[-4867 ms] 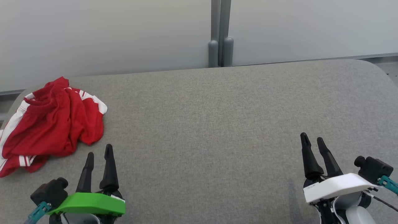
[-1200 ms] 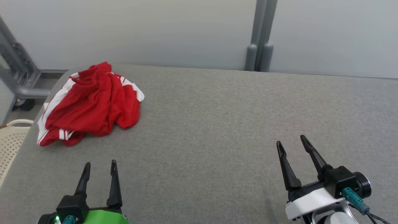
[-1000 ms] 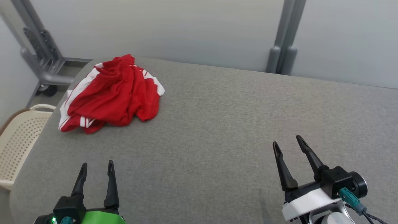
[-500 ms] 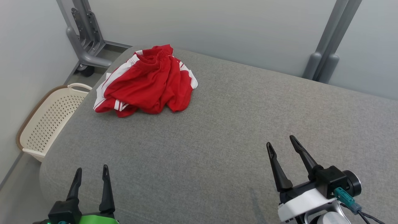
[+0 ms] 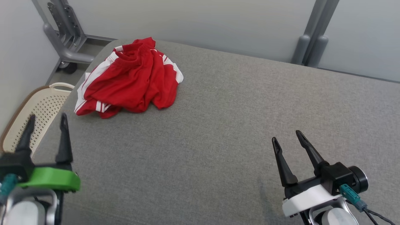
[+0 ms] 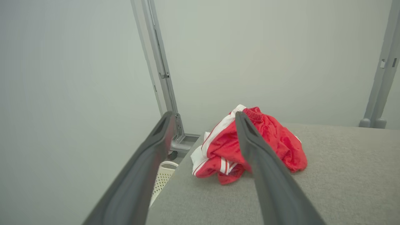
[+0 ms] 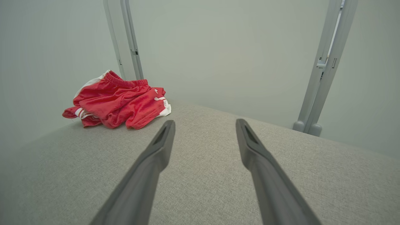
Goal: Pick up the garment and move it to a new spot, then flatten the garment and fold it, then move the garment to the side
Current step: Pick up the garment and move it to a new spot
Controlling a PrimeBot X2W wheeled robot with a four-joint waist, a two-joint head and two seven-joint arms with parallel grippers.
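Red garment [image 5: 131, 81] crumpled far left; left arm [image 5: 47, 182] at table [image 5: 218, 125] edge, right arm [image 5: 307, 195] over table; jaws wide, empty.

Pale grey wall panels [image 5: 218, 25], grey metal posts [image 5: 313, 31] between them. Grey fabric-covered desk [image 5: 234, 109]. Cream perforated plastic basket [image 5: 40, 103] on floor [image 5: 71, 75] beside its left edge.

The basket [image 5: 43, 99] is edge-cropped and partly hidden behind the left claw [image 5: 47, 116]
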